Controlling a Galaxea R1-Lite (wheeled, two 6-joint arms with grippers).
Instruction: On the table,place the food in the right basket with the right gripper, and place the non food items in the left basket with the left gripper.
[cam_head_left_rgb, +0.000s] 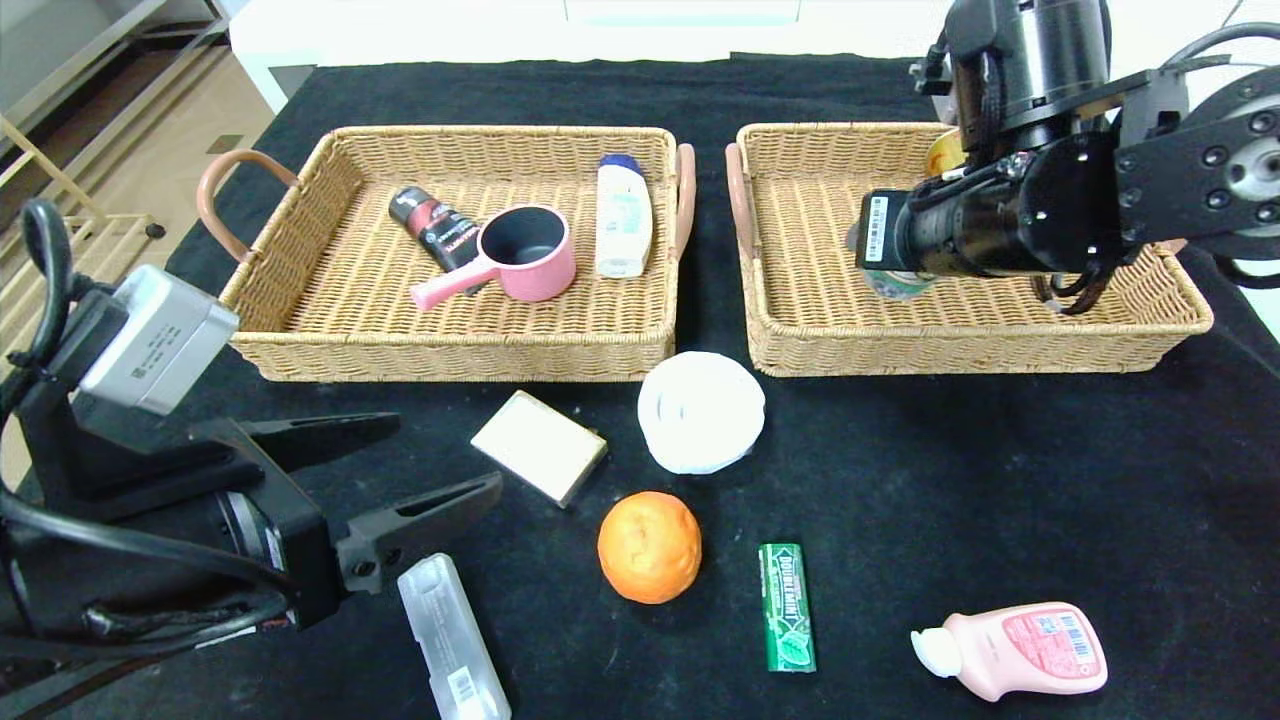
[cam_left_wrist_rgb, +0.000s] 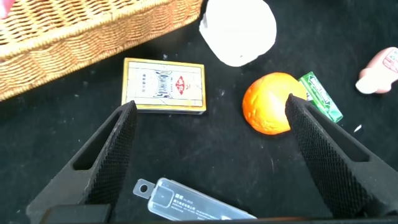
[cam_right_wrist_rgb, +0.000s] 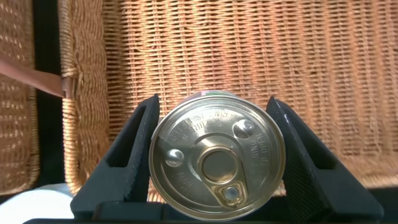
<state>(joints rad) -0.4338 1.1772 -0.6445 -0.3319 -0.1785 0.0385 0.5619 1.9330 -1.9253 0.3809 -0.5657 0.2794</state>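
Observation:
My right gripper (cam_head_left_rgb: 888, 262) (cam_right_wrist_rgb: 212, 102) is over the right basket (cam_head_left_rgb: 960, 350) (cam_right_wrist_rgb: 249, 43), shut on the small tin (cam_head_left_rgb: 900, 285) (cam_right_wrist_rgb: 217, 165), with a finger on either side of its pull-ring lid. My left gripper (cam_head_left_rgb: 445, 458) (cam_left_wrist_rgb: 210, 106) is open and empty, low over the table (cam_head_left_rgb: 1000, 480) at the front left, between the beige box (cam_head_left_rgb: 540, 447) (cam_left_wrist_rgb: 164, 85) and the translucent case (cam_head_left_rgb: 453, 640) (cam_left_wrist_rgb: 193, 202). The orange (cam_head_left_rgb: 649, 547) (cam_left_wrist_rgb: 270, 102), gum pack (cam_head_left_rgb: 786, 607) (cam_left_wrist_rgb: 320, 96), white tub (cam_head_left_rgb: 700, 410) (cam_left_wrist_rgb: 239, 31) and pink bottle (cam_head_left_rgb: 1015, 648) (cam_left_wrist_rgb: 379, 71) lie on the cloth.
The left basket (cam_head_left_rgb: 450, 355) (cam_left_wrist_rgb: 74, 37) holds a pink saucepan (cam_head_left_rgb: 525, 255), a black tube (cam_head_left_rgb: 438, 228) and a white bottle (cam_head_left_rgb: 623, 215). A yellowish item (cam_head_left_rgb: 945, 152) shows at the right basket's far side, mostly hidden by my right arm.

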